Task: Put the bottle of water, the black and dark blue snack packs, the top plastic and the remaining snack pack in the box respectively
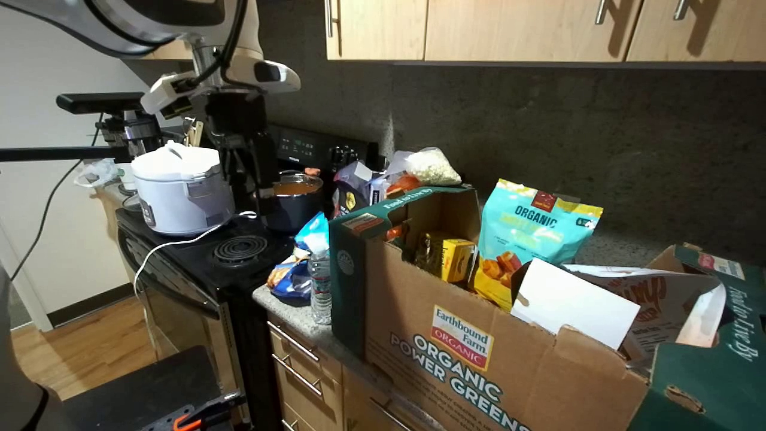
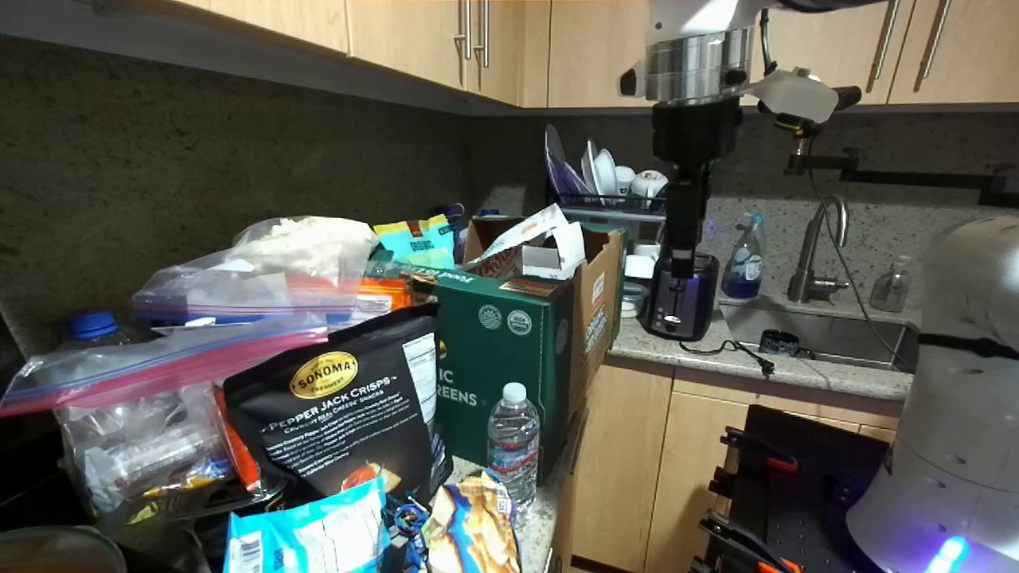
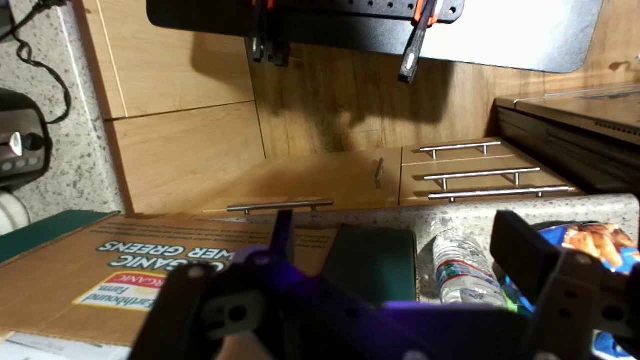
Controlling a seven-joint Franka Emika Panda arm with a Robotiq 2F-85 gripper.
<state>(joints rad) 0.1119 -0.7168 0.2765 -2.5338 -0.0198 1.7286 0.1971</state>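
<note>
Your empty fingers (image 3: 524, 250) gape wide, and with the bottle (image 2: 514, 450) just beside the box (image 1: 419, 317) near the counter (image 3: 602, 207) edge, an off-centre descent could topple it.

In an exterior view you look from a bit above & close to the box (image 1: 508, 347), at the back wall (image 1: 538, 120) w/ the stove (image 1: 197, 272) at l. In an exterior view you're v. near the snack bags (image 2: 334, 414), looking along the counter (image 2: 544, 521) to the far sink (image 2: 832, 341). Wrist view looks down past the tool (image 3: 395, 225) at the floor (image 3: 360, 100). All views share box & bottle (image 3: 465, 270).
</note>
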